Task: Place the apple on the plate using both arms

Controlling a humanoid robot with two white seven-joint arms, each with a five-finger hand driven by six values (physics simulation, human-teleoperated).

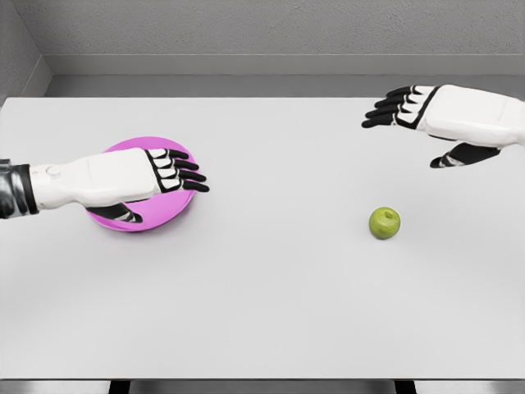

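Right hand point(426, 111) hangs fingers spread, empty, at 1 o'clock from the small green apple point(385, 222): lower it, then curl fingers around. Left hand point(152, 176), also spread and empty, hovers over the round pink plate point(176, 207); it should steady the rim.

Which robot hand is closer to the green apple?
Right. The right hand hovers behind the apple, slightly to its right. The left hand is far off, over the plate.

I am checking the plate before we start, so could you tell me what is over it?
The left hand is over the pink plate, hiding its middle. The green apple is elsewhere.
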